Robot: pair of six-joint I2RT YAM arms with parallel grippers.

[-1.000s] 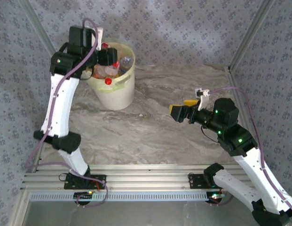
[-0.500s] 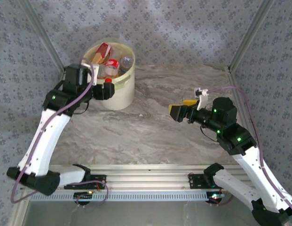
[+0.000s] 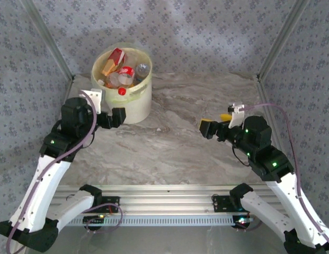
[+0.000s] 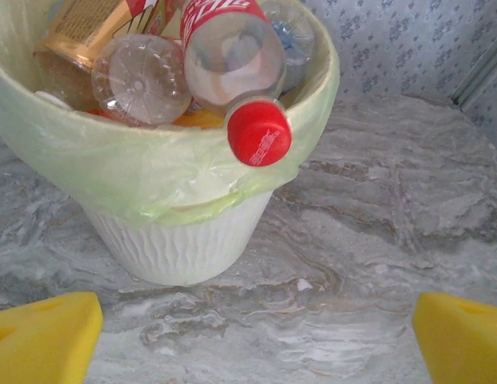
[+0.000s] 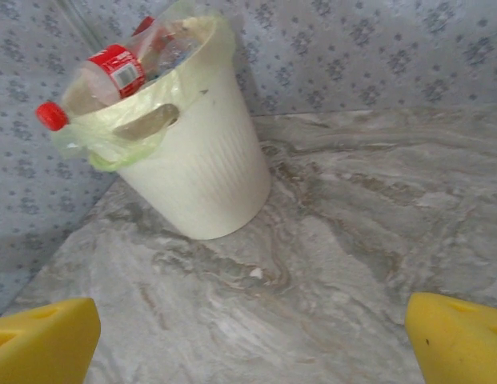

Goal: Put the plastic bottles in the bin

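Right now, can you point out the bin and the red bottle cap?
bin (image 4: 176, 244): left wrist view, on its ribbed outer wall.
red bottle cap (image 4: 258, 134): left wrist view, on the middle of its top.

Bare marble table (image 3: 175, 148) between the two arms: open passage, nothing lying on it. Sole obstacle, the bin (image 3: 138, 111) at far left, heaped to the rim with bottles (image 3: 122, 74), a red cap (image 4: 258, 134) jutting over the edge, near the wide-spread left claw (image 3: 115, 117). Patterned walls (image 3: 206, 32) close behind.
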